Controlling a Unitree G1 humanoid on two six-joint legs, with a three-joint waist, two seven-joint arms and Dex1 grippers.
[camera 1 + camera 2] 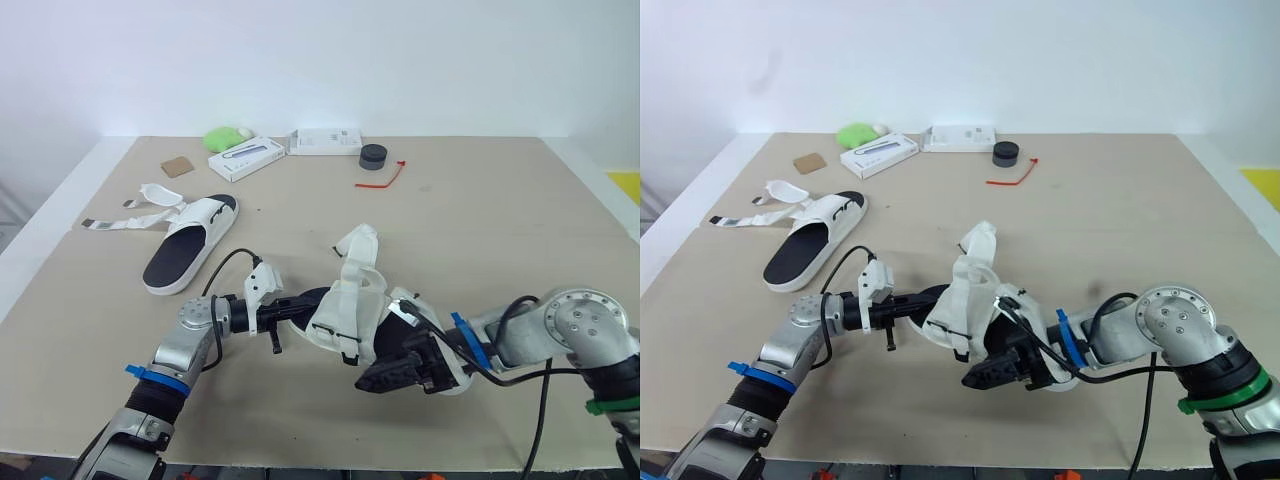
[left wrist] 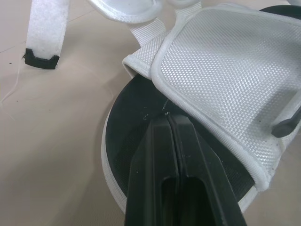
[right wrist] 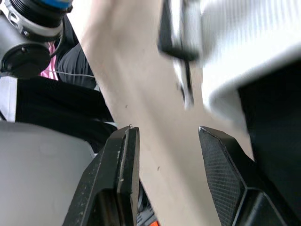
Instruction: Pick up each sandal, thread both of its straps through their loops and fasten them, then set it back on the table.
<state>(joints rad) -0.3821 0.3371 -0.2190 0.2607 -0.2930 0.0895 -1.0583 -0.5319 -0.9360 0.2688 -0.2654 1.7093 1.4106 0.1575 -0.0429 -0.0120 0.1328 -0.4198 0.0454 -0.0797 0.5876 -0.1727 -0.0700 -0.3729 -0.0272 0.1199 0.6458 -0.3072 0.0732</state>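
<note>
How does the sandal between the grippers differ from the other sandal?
The near sandal sits between the left gripper and right gripper, one strap reaching up and back, the other running down over the upper. The far sandal lies alone and flat, its straps spread sideways on the table. Both are white with black insoles.

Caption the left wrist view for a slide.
Left gripper, fingers shut, tip at the white mesh upper of the sandal, over its black footbed.

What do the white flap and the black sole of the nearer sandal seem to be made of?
The flap looks like white woven mesh fabric, matte; a fine grid of dimples and a bound edge show. The sole looks like black foam or rubber, smooth and dull, with a white rim; which one, I cannot tell.
</note>
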